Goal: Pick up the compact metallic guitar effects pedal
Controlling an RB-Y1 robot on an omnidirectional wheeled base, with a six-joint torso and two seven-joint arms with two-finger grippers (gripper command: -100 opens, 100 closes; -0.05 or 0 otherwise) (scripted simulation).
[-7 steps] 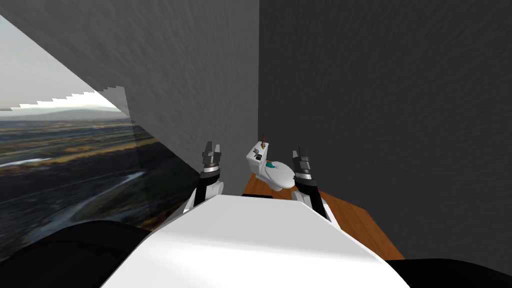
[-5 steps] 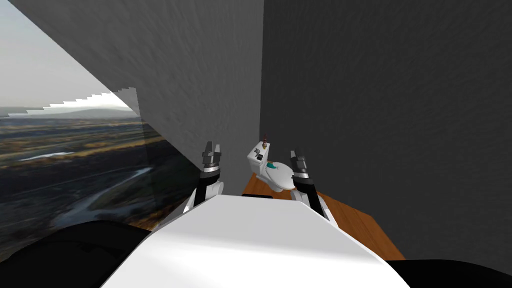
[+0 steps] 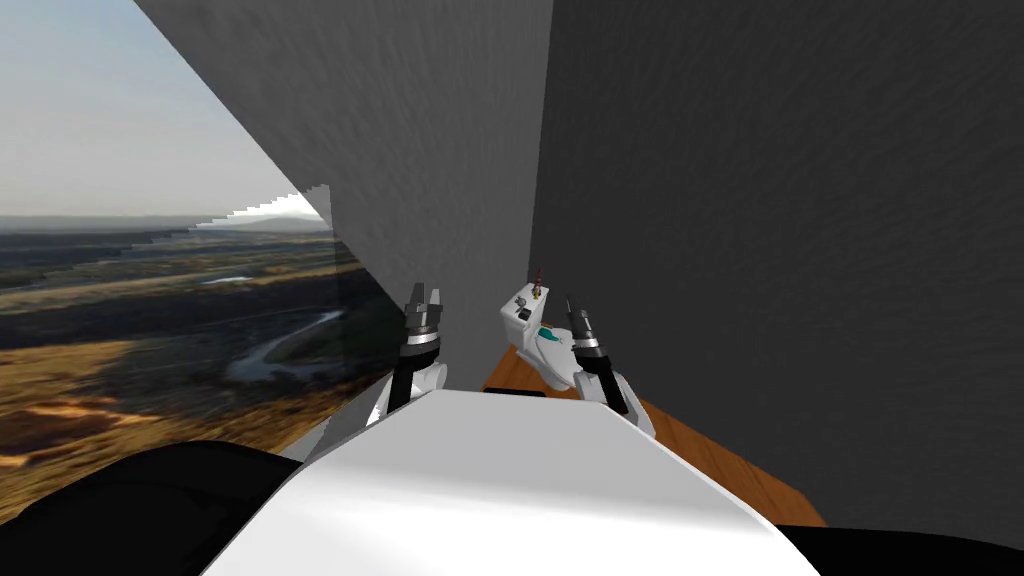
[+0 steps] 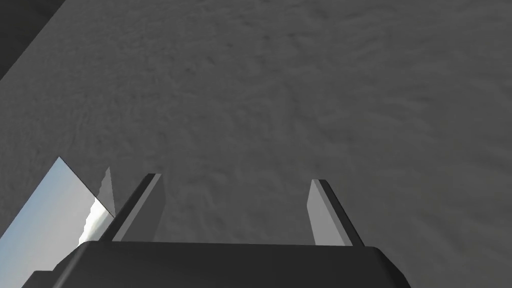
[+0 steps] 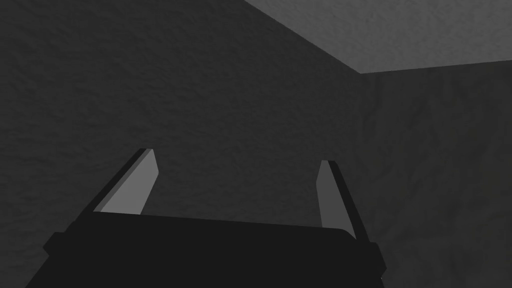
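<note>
The pedal (image 3: 522, 313), seemingly the small dark box, sits on the tank of the white toilet (image 3: 548, 352). The right jaws hang open and empty near the toilet, and the left jaws are open too, farther off. Nothing is gripped yet; reaching in, closing and lifting remain.

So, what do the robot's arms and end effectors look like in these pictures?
The left arm and the right arm look alike: a white segment, a black forearm and a pale grey wrist ring. The left end effector and the right end effector each have a dark box-shaped body with two thin, light grey, blade-like fingers. I see no cables or markings.
</note>
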